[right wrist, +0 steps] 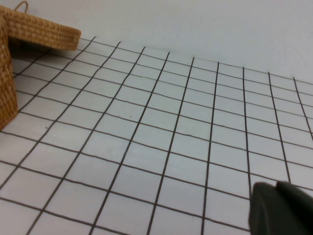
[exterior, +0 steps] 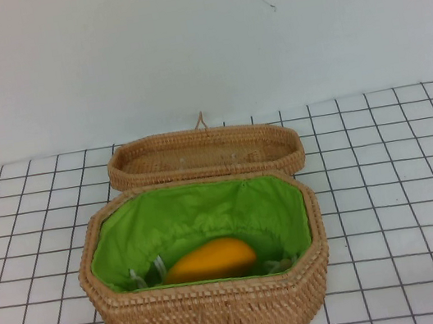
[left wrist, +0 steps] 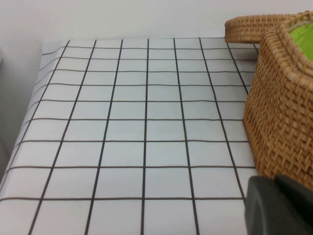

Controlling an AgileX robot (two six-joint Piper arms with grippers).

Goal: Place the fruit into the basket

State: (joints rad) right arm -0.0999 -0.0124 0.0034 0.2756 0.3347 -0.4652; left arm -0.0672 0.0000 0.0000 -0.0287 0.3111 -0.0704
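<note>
I see only a dark corner of the left gripper (left wrist: 279, 205) in its wrist view, low over the gridded worktop (left wrist: 137, 122) beside the basket (left wrist: 281, 112) wall; whether it is apart or together I cannot tell. The right gripper (right wrist: 281, 208) is likewise cut off, well apart from the basket, state unreadable. From the high view neither arm shows. The fruit (exterior: 210, 260) lies inside the basket at 6 o'clock, partly hidden by the near rim. The lid (exterior: 204, 155) rests at the basket's 12 o'clock.
</note>
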